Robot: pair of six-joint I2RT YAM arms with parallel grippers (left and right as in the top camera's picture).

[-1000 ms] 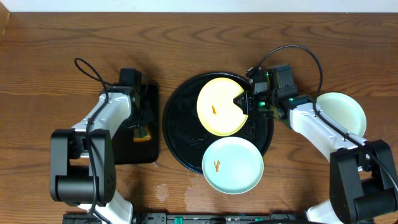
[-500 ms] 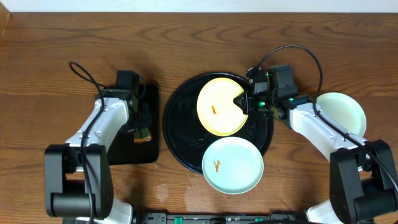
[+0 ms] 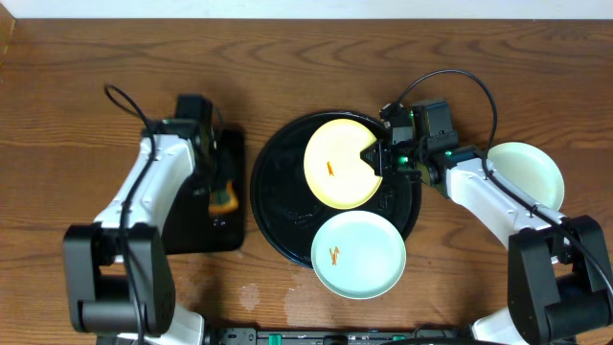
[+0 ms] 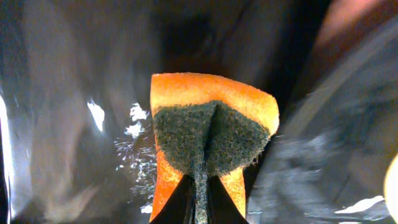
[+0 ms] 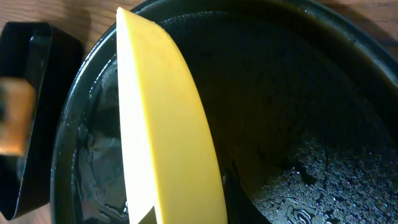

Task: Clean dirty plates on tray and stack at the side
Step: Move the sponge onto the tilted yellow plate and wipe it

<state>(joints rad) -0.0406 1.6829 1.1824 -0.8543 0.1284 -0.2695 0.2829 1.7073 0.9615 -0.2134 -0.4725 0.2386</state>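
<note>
A pale yellow plate (image 3: 337, 165) with a small orange smear is held tilted above the round black tray (image 3: 273, 206). My right gripper (image 3: 381, 159) is shut on its right rim; the plate shows edge-on in the right wrist view (image 5: 168, 137). A mint-blue plate (image 3: 359, 254) with an orange smear lies on the tray's front edge. Another pale plate (image 3: 529, 171) rests on the table at the right. My left gripper (image 3: 222, 196) is shut on an orange sponge with a dark scrub face (image 4: 211, 134) above the rectangular black tray (image 3: 206, 230).
The rectangular black tray is wet and glossy in the left wrist view (image 4: 68, 124). Cables loop behind both arms. Wooden table surrounds the trays.
My left arm has shifted slightly back and the sponge has lifted a little over the rectangular tray. The right gripper and yellow plate have not moved.
</note>
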